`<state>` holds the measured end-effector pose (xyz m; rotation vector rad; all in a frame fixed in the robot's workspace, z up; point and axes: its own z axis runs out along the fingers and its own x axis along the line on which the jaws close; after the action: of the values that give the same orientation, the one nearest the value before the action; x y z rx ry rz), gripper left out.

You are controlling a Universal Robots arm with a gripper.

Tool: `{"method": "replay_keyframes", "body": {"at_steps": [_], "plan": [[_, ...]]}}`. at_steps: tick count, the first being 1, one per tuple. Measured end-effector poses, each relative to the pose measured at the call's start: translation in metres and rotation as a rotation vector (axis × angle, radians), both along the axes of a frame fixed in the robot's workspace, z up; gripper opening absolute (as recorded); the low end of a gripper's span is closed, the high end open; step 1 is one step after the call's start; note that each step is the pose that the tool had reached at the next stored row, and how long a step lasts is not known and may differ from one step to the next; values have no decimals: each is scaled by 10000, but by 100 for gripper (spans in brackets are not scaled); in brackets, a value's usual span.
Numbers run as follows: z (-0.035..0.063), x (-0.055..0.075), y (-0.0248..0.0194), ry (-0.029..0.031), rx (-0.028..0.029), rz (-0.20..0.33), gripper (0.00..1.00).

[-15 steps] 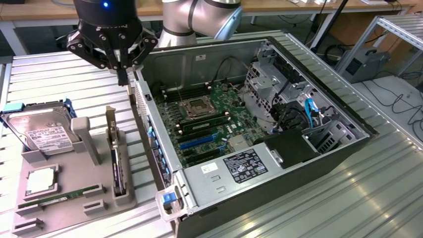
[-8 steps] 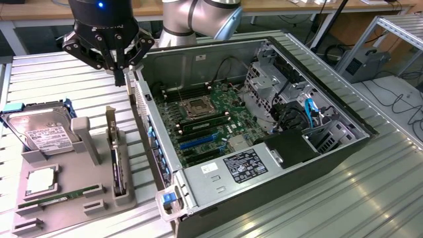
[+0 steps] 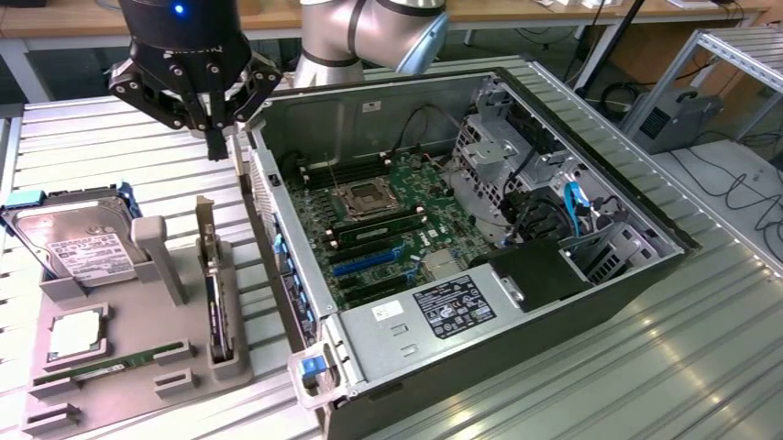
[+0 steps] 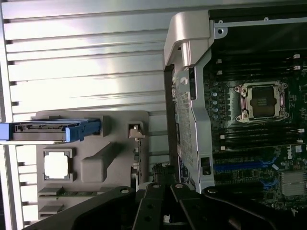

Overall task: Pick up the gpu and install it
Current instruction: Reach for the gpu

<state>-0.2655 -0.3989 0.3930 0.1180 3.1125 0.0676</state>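
Place: a robotics lab or workshop.
Work surface: ribbed metal table [image 3: 636, 367], the kind built from aluminium profiles.
Machine: robot arm [image 3: 367, 37] standing at the table's far edge.
Workpiece: open PC case [image 3: 514, 367], motherboard [image 3: 391, 220] exposed.
Fixture: grey tray [image 3: 73, 376] with moulded slots holding computer parts.
Background: wooden benches [image 3: 514, 11], aluminium frame [image 3: 734, 46], loose cables [image 3: 734, 192] on the floor.

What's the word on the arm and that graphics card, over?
Gripper shut, holding nothing, hovering apart from the gpu. Gpu upright in gray holder, not gripped. Open computer case close alongside.
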Motion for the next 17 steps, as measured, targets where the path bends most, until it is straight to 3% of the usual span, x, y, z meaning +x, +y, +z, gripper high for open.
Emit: {"method": "replay_keyframes", "body": {"at_steps": [17], "plan": [[0,-123,0,0,-1,0,11]]}}
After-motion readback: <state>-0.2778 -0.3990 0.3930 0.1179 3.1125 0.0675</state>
